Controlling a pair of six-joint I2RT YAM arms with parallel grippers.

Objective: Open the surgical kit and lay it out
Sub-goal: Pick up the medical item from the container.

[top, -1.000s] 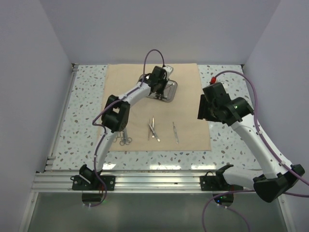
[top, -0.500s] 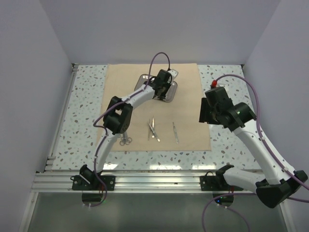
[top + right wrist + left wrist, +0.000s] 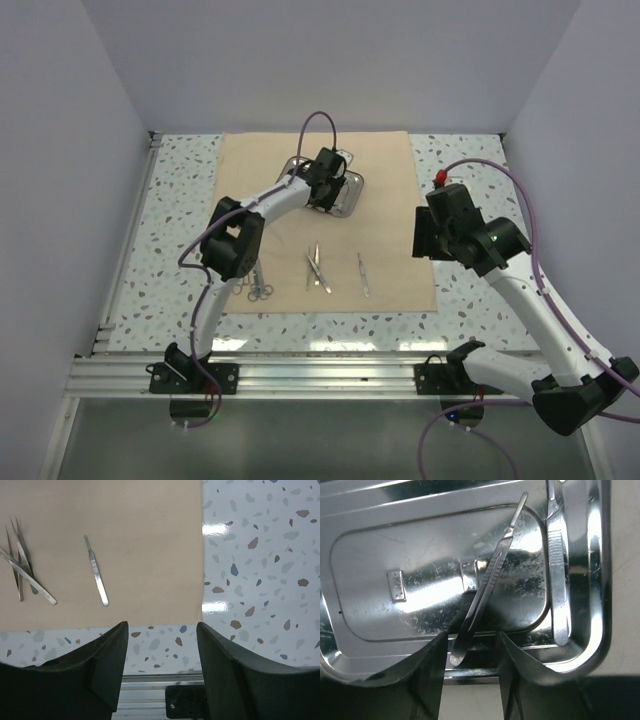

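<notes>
Surgical kit's cloth wrap (image 3: 385, 180) lies spread flat under both claws. Directly beneath the left claw (image 3: 470, 640) sits the steel tray (image 3: 420, 545). That claw's fingers are apart, straddling the near end of a slanted handle (image 3: 490, 575), with a second handle (image 3: 557, 560) just right. The right claw (image 3: 161, 625) hangs apart and empty over the wrap's edge, tweezers (image 3: 317, 266) ahead-left. We judge tray unloading is in hand. Next we'd close on the slanted handle and lift it over beside the tweezers.
</notes>
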